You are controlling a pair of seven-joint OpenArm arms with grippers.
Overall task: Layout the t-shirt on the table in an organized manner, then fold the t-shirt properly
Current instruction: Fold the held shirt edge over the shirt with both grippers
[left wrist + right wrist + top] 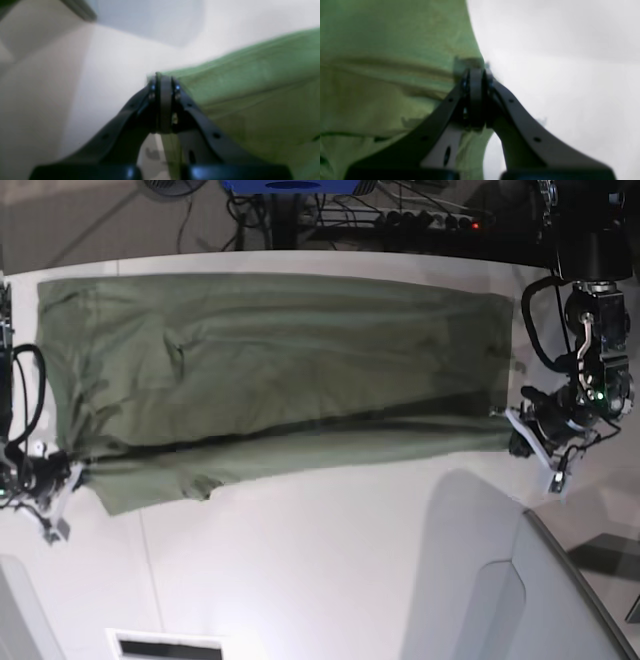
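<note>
The olive-green t-shirt (280,360) lies stretched lengthwise across the far half of the white table (320,560), its near edge doubled over into a long band. My left gripper (512,432), at the right end in the base view, is shut on the t-shirt's corner. The left wrist view shows these jaws (162,77) pinched on the cloth's (250,87) edge above the table (112,62). My right gripper (75,473), at the left end, is shut on the opposite corner. In the right wrist view its jaws (476,71) clamp the cloth (382,50).
A grey translucent panel (480,580) stands at the near right of the table. Cables and a power strip (400,215) run behind the far edge. A dark slot (165,645) shows at the near edge.
</note>
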